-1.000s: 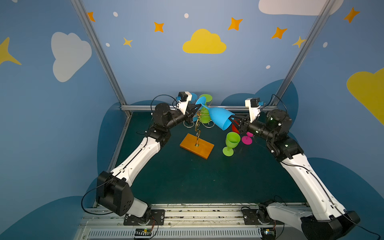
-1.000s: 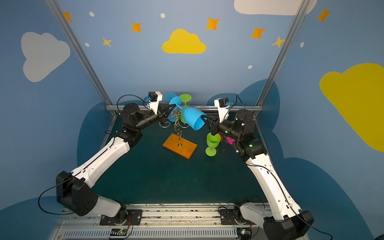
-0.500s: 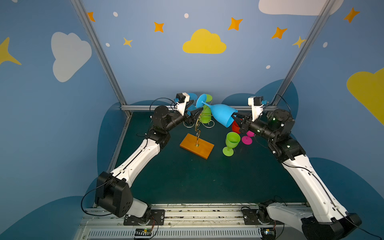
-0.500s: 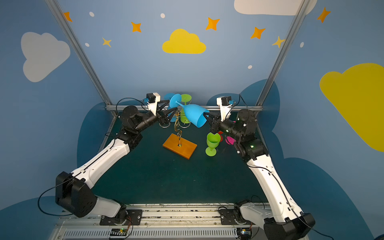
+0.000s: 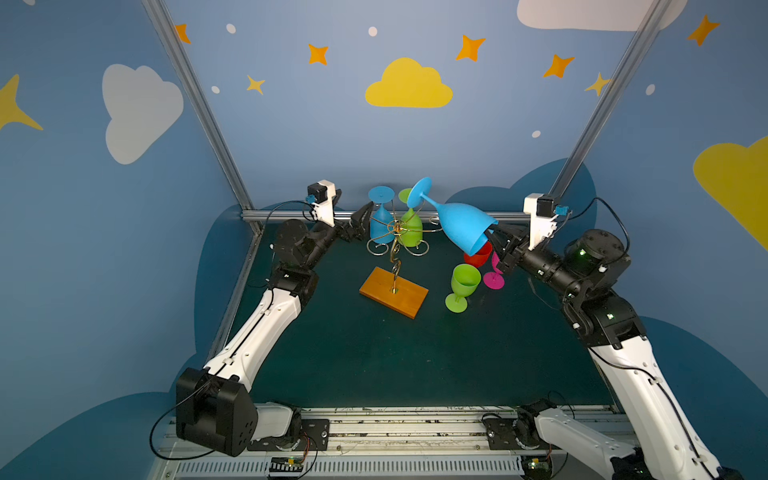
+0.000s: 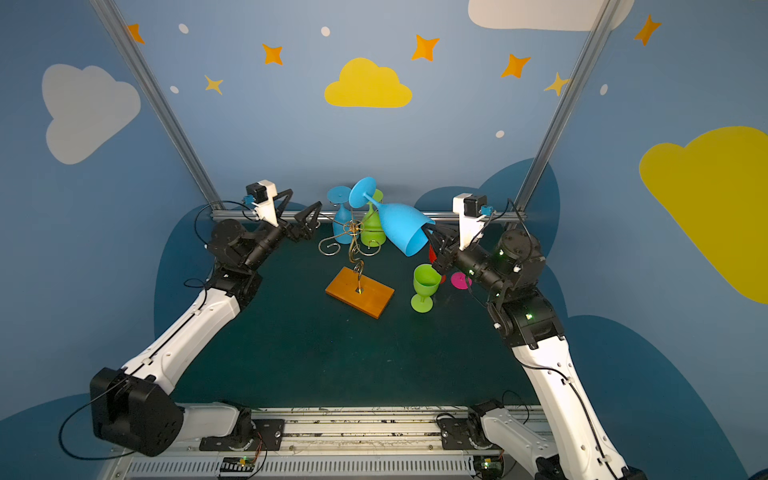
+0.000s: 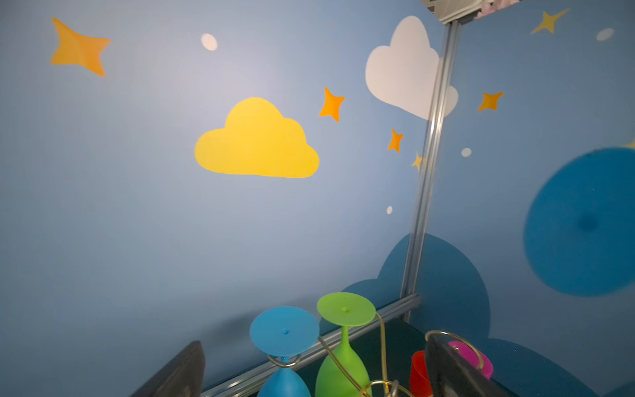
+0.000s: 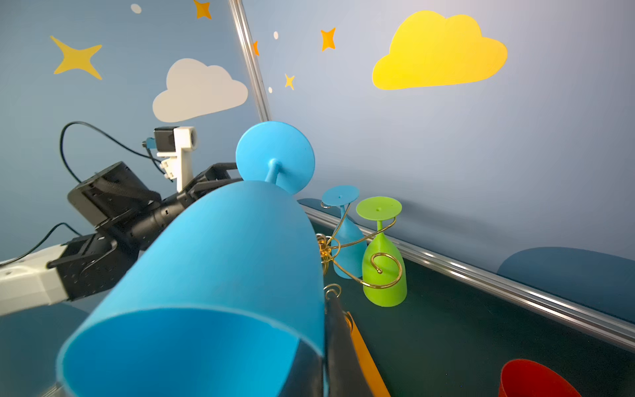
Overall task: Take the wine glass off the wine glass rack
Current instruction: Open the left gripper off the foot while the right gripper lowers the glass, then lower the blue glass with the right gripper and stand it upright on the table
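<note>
In both top views the right claw [image 5: 494,237] is clamped on the rim of the blue wine glass [image 5: 461,226], held tilted in the air (foot toward the back wall), clear of the wine glass rack [image 5: 395,253] mid-desk. The left claw [image 6: 305,218] stands wide apart, empty, just beside the rack's scroll arms.

place: robot lab cell | cue: aluminium frame [image 5: 199,108], cloud-painted walls [image 5: 409,85], arm rail [image 5: 415,428]
</note>
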Controlling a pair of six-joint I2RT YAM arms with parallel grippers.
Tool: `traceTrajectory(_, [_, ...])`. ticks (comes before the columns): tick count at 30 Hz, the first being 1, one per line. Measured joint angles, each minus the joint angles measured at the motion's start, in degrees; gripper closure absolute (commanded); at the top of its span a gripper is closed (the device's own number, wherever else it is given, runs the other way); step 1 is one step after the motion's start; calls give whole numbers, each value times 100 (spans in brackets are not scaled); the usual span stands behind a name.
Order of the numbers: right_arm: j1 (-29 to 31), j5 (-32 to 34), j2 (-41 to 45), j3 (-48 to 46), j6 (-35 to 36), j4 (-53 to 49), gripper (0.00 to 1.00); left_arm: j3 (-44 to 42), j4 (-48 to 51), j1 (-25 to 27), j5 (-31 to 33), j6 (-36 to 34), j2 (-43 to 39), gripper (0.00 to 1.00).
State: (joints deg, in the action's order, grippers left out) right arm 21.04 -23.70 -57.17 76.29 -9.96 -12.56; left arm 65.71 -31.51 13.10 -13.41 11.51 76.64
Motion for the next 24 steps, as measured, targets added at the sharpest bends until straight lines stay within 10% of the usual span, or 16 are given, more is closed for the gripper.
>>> traceTrajectory(24, [1196,-31,468,-315,1263,-3440,100,-564,-505,-1067,170,1622,-103,4])
